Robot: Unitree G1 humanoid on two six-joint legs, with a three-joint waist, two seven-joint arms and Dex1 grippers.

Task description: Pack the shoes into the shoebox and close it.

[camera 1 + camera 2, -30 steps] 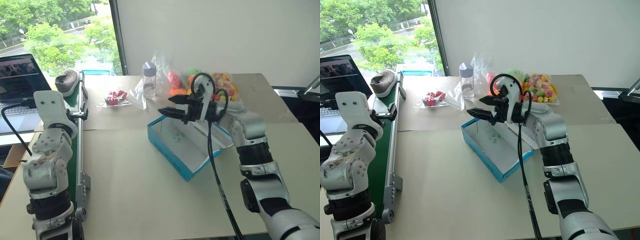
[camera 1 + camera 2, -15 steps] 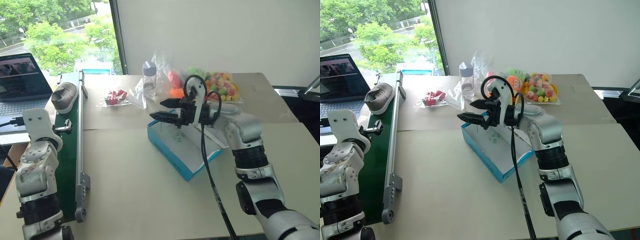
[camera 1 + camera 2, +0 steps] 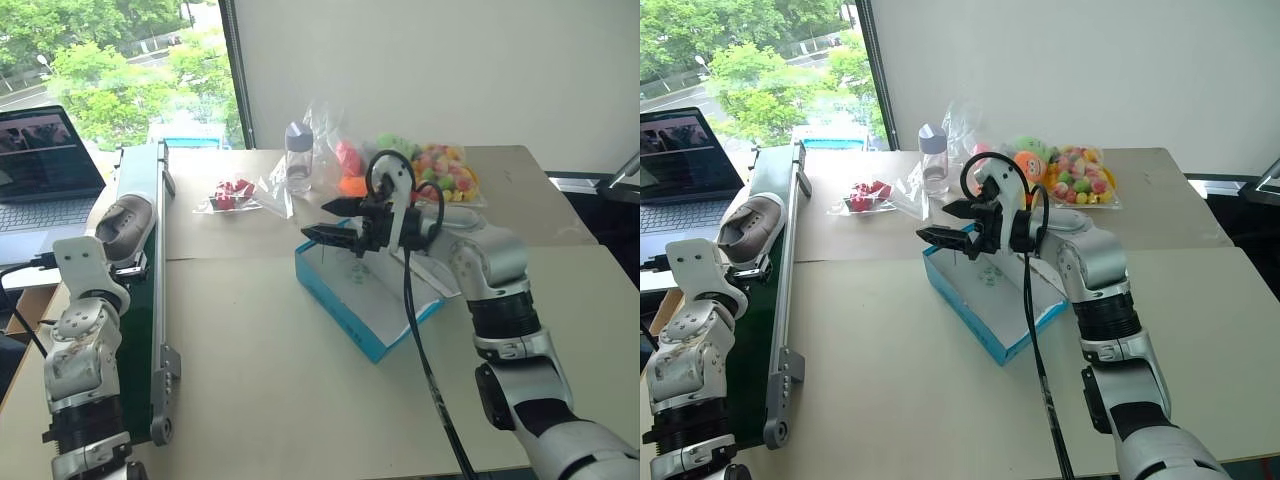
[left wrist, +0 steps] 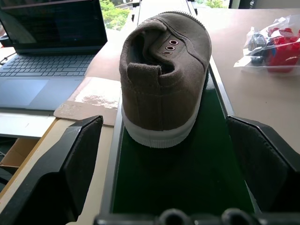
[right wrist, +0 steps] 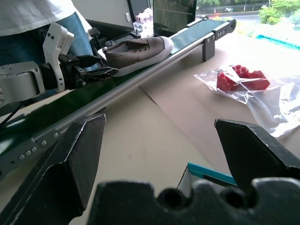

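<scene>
Grey-taupe shoe [image 4: 164, 79] lies on the green conveyor belt [image 4: 187, 173], heel just ahead of the left gripper [image 4: 164, 164], whose jaws are spread wide. The right gripper [image 3: 325, 220], jaws also released, hovers over the open blue shoebox [image 3: 340, 305] on the bench [image 3: 270, 390].

The tan desk [image 3: 260, 380] carries the open blue shoebox [image 3: 365, 295], a clear bottle [image 3: 298, 158], bagged red pieces [image 3: 232, 194], toy bags [image 3: 440, 170] and a green conveyor [image 3: 135, 300] bearing 1 shoe [image 3: 125, 228]
</scene>
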